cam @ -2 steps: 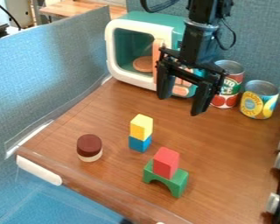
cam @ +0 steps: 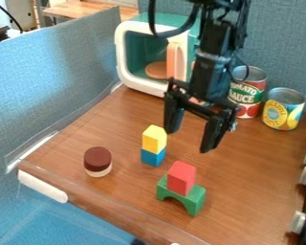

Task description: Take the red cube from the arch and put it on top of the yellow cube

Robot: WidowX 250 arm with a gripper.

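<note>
In the camera view, the red cube (cam: 181, 178) is being supported by the arch (cam: 194, 200); its transfer onto the yellow cube (cam: 154, 139) is being awaited, the gripper (cam: 189, 139) being held open.

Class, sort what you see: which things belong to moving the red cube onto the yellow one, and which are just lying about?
Belongs to the job:
red cube
green arch under it
yellow cube
blue block supporting that
open end effector

Lying about:
brown-and-cream round piece
red can
yellow can
toy oven
</note>
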